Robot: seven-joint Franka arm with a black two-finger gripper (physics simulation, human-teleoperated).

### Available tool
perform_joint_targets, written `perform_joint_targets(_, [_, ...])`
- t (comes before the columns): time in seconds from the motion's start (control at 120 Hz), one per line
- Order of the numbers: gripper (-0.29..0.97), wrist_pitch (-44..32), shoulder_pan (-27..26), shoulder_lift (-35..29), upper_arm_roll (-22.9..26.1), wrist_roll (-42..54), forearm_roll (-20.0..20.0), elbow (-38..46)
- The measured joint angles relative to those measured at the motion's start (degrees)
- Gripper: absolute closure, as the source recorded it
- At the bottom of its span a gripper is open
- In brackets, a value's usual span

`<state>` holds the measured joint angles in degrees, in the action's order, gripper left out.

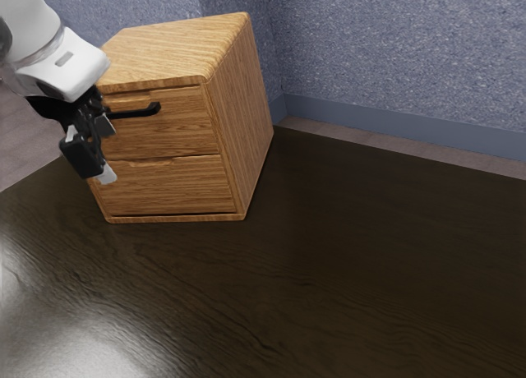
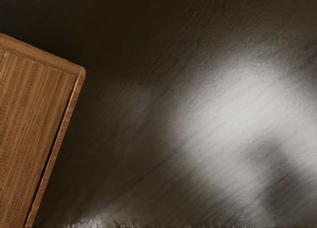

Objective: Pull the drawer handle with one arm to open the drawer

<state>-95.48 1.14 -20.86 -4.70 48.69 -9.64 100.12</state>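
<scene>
Hovering just beside the drawer handle, gripper parted and empty, wide table below.

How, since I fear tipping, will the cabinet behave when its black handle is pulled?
The cabinet looks like broad, solid wood sitting flat on the table, so tipping seems unlikely. That glossy table may let it slide instead. The thin handle looks rigid.

Clearance and obstructions
The dark wooden table is open across the exterior view's right; the light oak two-drawer cabinet obstructs the rear, near the blue-grey wall.
</scene>
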Motion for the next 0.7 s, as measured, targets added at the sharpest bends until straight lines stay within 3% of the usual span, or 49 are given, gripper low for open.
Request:
perform_joint_targets(0.208, [0.0, -3.4, -0.9, 1.5, -4.3, 6.9, 0.8, -0.8])
perform_joint_targets(0.342, [0.0, -4.3, -20.7, -0.2, -22.4, 10.4, -0.7, -0.6])
perform_joint_targets(0.442, [0.0, -4.8, -27.0, -2.4, -30.3, 12.5, -2.3, -0.5])
perform_joint_targets(0.558, [0.0, -5.4, -29.2, -2.9, -35.0, 14.6, -3.3, -1.1])
perform_joint_targets(0.7, [0.0, -6.3, -29.3, -2.1, -36.3, 16.6, -5.9, -3.5])
